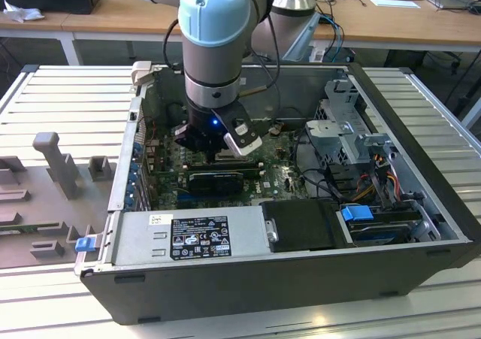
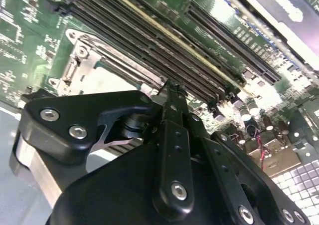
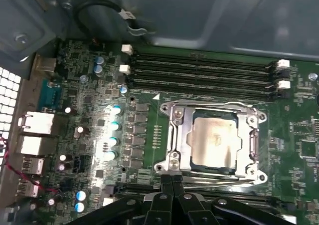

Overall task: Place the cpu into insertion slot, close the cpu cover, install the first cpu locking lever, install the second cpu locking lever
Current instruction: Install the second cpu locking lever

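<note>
I have the arm down inside the open computer case, over the green motherboard. The cpu cover lies shut around the cpu, just beyond my tool, whose fingers are clenched together, empty.

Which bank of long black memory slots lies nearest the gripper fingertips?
The bank just under the gripper; the other bank lies across the cpu cover.
</note>
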### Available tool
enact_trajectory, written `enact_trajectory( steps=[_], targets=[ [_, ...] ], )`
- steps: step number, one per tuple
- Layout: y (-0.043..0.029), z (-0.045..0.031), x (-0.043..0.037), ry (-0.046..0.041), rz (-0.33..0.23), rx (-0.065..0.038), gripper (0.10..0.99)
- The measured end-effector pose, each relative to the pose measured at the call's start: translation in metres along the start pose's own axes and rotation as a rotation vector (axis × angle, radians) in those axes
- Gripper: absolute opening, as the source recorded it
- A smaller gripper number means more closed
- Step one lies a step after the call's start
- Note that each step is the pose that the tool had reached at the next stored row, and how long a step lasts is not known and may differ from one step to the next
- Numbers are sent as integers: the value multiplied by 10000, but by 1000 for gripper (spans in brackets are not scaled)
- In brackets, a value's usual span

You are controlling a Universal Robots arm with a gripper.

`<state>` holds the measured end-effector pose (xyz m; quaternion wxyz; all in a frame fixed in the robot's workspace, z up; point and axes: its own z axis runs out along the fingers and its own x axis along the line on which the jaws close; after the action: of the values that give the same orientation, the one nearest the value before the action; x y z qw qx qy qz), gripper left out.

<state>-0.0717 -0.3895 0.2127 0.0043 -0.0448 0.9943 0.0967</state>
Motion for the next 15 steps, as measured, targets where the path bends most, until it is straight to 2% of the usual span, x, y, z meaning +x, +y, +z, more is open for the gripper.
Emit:
enact_trajectory(
  steps=[1, 5, 8, 13, 15],
  targets=[
    [-8, 17, 26, -12, -7, -50, 106],
    [-20, 73, 33, -30, -25, -155, 106],
    [-25, 93, 34, -58, -52, -385, 106],
    [-39, 123, 39, -99, -85, -608, 106],
    [-42, 144, 47, -125, -114, -788, 106]
  ],
)
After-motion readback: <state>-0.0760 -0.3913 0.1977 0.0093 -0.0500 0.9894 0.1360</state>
